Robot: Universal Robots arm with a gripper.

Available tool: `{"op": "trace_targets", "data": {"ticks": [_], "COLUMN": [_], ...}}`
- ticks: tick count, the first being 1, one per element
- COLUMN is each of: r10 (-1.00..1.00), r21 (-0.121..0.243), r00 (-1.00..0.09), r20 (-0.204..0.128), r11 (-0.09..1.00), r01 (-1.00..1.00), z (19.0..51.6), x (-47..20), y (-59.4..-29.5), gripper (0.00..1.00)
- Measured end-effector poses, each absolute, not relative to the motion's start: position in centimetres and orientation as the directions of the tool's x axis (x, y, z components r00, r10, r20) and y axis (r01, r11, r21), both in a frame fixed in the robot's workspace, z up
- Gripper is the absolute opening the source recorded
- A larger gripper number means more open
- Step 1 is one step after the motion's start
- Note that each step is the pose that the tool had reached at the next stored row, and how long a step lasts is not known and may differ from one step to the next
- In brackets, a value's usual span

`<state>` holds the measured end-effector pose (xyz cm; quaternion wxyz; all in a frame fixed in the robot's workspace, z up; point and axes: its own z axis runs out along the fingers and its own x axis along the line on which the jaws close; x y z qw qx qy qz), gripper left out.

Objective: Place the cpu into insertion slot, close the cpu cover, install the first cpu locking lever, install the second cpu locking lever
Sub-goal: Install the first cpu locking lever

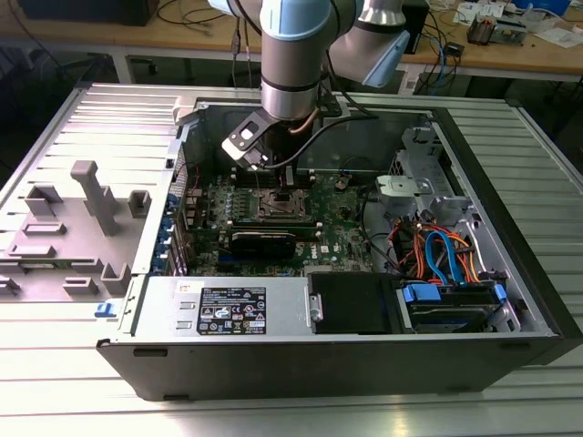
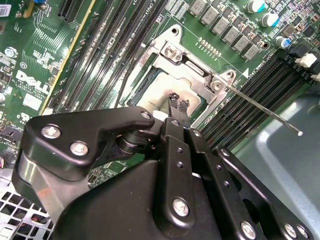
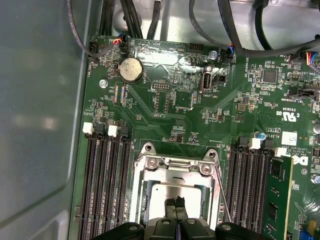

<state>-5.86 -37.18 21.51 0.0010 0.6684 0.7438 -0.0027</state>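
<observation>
Exterior view's left: grey plastic fixtures [image 1: 96, 196] sit on the ribbed table [image 1: 273, 414], beside the open computer case [image 1: 364, 373]. Mid-scene the arm [image 1: 291, 55] drops into the case over the green board [image 3: 165, 100]. The claw [image 2: 178, 101] [image 3: 175, 202] is narrow, fingertips pinched together with nothing between them, on or just above the chip [image 3: 160, 192]; contact unclear. In both wrist views the chip lies flat in its socket [image 2: 144, 84], its silver top showing through the window of the cover [image 3: 175, 164], which lies down around it. Black memory slots [image 3: 105, 180] flank the socket. A thin lever [image 2: 265, 112] juts past the cover's corner, tip in the open. Exterior view's right: orange and blue cables [image 1: 437, 250] and a drive cage [image 1: 419, 182].
</observation>
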Motion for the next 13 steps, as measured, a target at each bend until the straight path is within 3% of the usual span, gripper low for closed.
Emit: {"op": "trace_targets", "data": {"ticks": [7, 13], "r10": [0.994, 0.994], "r21": [-0.003, -0.003], "r00": [-0.106, -0.106], "r20": [-0.005, -0.005], "r11": [0.106, 0.106], "r01": [0.994, 0.994], "z": [21.7, 24.1], "x": [-5.9, -5.9], "y": [-37.2, -37.2], "gripper": [0.11, 0.11]}}
